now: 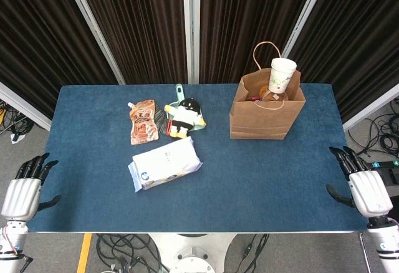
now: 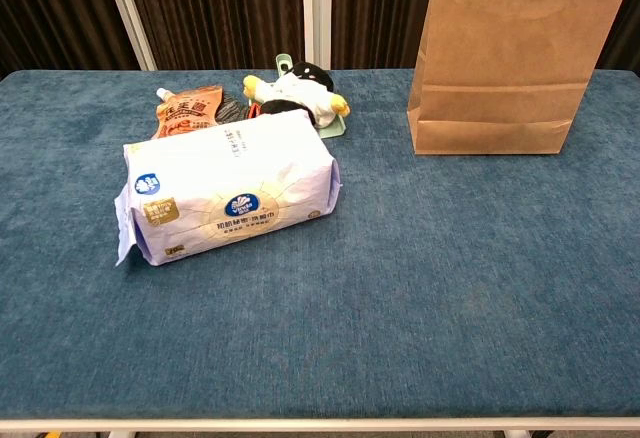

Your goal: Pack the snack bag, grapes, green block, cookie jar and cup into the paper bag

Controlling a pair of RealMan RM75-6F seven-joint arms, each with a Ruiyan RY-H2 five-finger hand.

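The cup (image 1: 282, 75) stands upright in the paper bag (image 1: 267, 114) near the tabletop's (image 1: 249, 179) far right corner. Both hands, left (image 1: 22, 189) and right (image 1: 368, 189), hang off the near corners, fingers apart, empty.

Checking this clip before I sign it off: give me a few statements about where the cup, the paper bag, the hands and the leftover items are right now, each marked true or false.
1. The cup stands in the top of the paper bag, its rim above the bag's edge. True.
2. The right hand grips the cup. False: it is by the table's near right corner, holding nothing, far from the bag.
3. The left hand holds nothing. True: it is off the table's near left corner, fingers apart.
4. The tissue pack lies inside the bag. False: it lies on the table, left of the bag.
5. The orange pouch lies on the table left of the penguin toy. True.
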